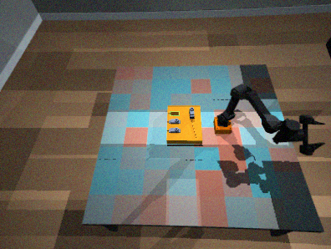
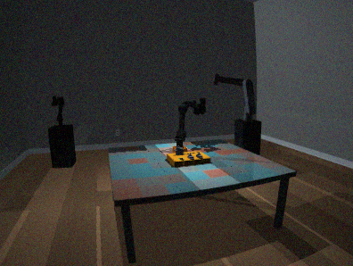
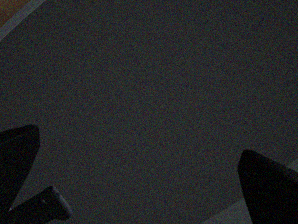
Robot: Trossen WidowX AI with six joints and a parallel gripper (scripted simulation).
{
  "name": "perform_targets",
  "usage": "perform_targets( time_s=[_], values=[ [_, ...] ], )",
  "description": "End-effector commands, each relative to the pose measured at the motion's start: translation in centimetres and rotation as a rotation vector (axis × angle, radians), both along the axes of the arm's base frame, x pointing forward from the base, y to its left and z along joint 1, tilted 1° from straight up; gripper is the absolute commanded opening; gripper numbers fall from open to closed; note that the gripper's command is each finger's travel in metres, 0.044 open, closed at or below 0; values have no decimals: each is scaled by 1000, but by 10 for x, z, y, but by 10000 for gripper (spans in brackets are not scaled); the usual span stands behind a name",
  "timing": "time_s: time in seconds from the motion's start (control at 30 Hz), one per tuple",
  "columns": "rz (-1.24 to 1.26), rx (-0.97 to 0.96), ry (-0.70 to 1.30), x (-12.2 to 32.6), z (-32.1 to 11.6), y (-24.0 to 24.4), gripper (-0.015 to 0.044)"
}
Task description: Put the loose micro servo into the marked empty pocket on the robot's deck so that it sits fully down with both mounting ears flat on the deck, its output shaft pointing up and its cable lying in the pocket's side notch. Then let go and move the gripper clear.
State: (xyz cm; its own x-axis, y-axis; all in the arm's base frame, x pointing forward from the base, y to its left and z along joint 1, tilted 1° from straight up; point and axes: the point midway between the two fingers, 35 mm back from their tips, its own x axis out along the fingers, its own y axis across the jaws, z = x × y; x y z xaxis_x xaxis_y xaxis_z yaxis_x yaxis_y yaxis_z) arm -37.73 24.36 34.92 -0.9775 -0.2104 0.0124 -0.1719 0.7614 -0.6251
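I take the orange deck (image 1: 184, 125) as my landmark, in the top view, going from left to right. Far to the left of it a grey wall (image 1: 12, 29) with a pale baseboard meets the floor of brown wood planks (image 1: 50, 125). Nearer to the deck lies the table top (image 1: 138, 184), a patchwork of blue, pink and grey squares, with long shadows across it.

On the left part of the deck there is the marked pocket (image 1: 174, 113), outlined in green, and nothing sits in it. Below it, two grey servos (image 1: 174, 121) are seated in their pockets. The loose servo (image 1: 191, 112) stands on the right part of the deck, at the upper edge, just beside the marked pocket but outside it.

Right of the deck, close to it, is my orange base (image 1: 222, 125). My arm (image 1: 251, 102) bends from there to the right, past the table edge. My claw (image 1: 314, 134) is well apart from the deck, over the floor, released, fingers wide and with nothing between them.

From my wrist I see the dark wall (image 3: 153, 83) and my two fingertips.
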Motion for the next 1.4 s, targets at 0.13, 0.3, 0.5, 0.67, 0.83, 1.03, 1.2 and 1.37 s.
perform_targets(
  time_s=[0.13, 0.3, 0.5, 0.67, 0.83, 1.03, 1.2, 1.37],
  values=[
    [-188, -131, -57, 37, -12, 49, 440],
    [-291, -198, -80, 61, -19, 75, 440],
    [-451, -297, -107, 103, -30, 109, 440],
    [-593, -384, -124, 142, -40, 135, 440],
    [-738, -456, -135, 185, -50, 156, 440],
    [-882, -568, -140, 230, -63, 171, 440],
    [-1018, -651, -140, 275, -75, 180, 440],
    [-1159, -742, -136, 323, -87, 183, 440]
  ],
)
